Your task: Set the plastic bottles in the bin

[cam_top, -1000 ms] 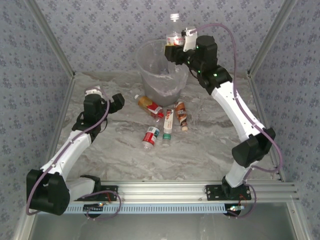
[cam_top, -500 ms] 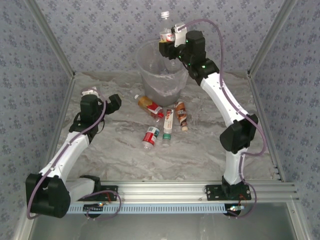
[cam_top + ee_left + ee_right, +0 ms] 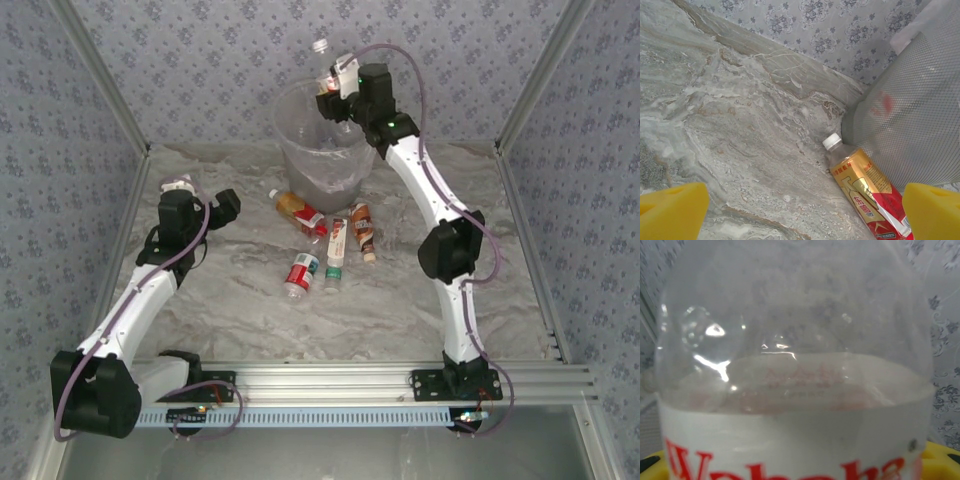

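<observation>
My right gripper (image 3: 332,92) is shut on a clear plastic bottle (image 3: 324,62) with a white cap and a white label with red letters. It holds the bottle tilted above the far rim of the bin (image 3: 300,150), a round grey basket with a clear liner. In the right wrist view that bottle (image 3: 795,390) sits between the yellow pads (image 3: 940,456). Several more plastic bottles lie in front of the bin: gold-and-red (image 3: 298,210), brown (image 3: 362,228), white-and-green (image 3: 337,243), red-and-white (image 3: 300,272). My left gripper (image 3: 228,205) is open left of them, and the gold-and-red bottle (image 3: 865,190) lies against the bin's mesh wall (image 3: 910,125).
Patterned walls and metal posts (image 3: 110,100) close in the marbled table (image 3: 250,310) on three sides. An aluminium rail (image 3: 330,385) with both arm bases runs along the near edge.
The right arm has moved slightly left and down, keeping the bottle over the bin's back rim. The left arm has shifted slightly left.
</observation>
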